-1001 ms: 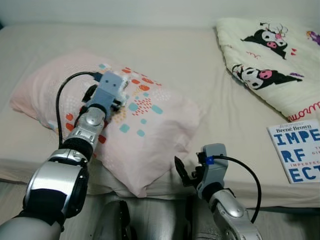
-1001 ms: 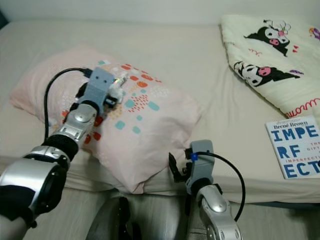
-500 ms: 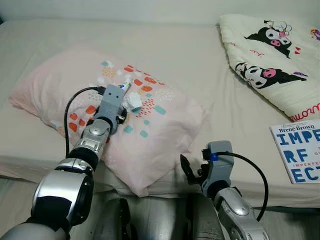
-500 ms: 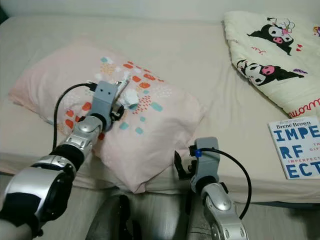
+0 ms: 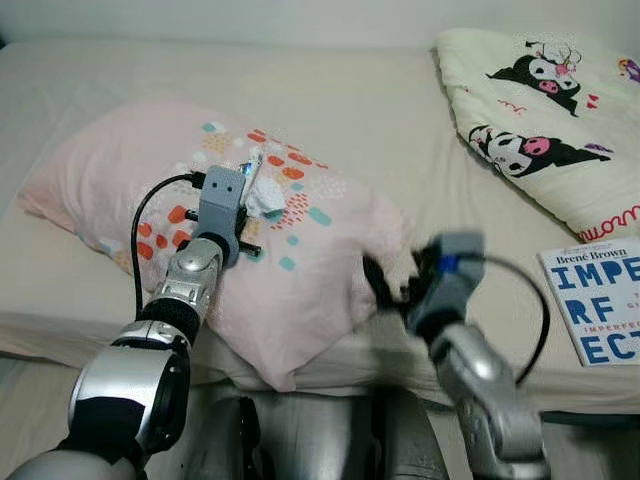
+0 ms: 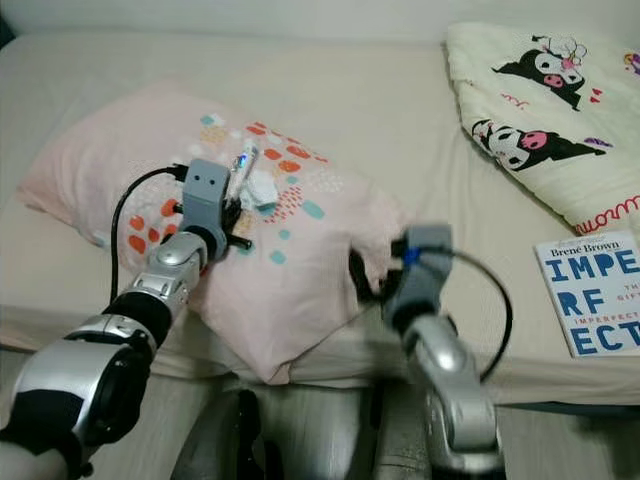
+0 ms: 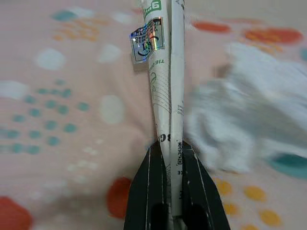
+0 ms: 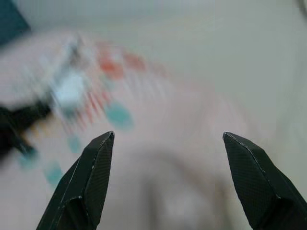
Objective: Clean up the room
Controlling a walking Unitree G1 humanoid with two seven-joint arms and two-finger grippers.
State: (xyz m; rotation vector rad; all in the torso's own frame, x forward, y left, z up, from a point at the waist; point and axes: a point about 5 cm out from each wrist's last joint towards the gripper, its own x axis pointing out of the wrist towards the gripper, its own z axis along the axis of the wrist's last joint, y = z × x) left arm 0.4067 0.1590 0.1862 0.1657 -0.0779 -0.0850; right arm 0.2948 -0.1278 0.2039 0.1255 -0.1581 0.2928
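White tissue point(image 5: 266, 200) lies beside clamped wrapper point(image 7: 165, 91).

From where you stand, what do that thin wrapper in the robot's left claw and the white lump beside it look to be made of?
The wrapper, pinched in the left gripper, looks like thin printed paper or foil: flat, creased, with small print and a shiny holographic sticker. The white lump seems crumpled tissue, matte and soft-edged, though blurred. Both are over the pillow, soft printed fabric.

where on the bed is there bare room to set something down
Bare sheet lies between the pillow and the blanket, and along the bed's far edge. The pillow is crowded: left gripper, wrapper, tissue. The book takes the near right corner.
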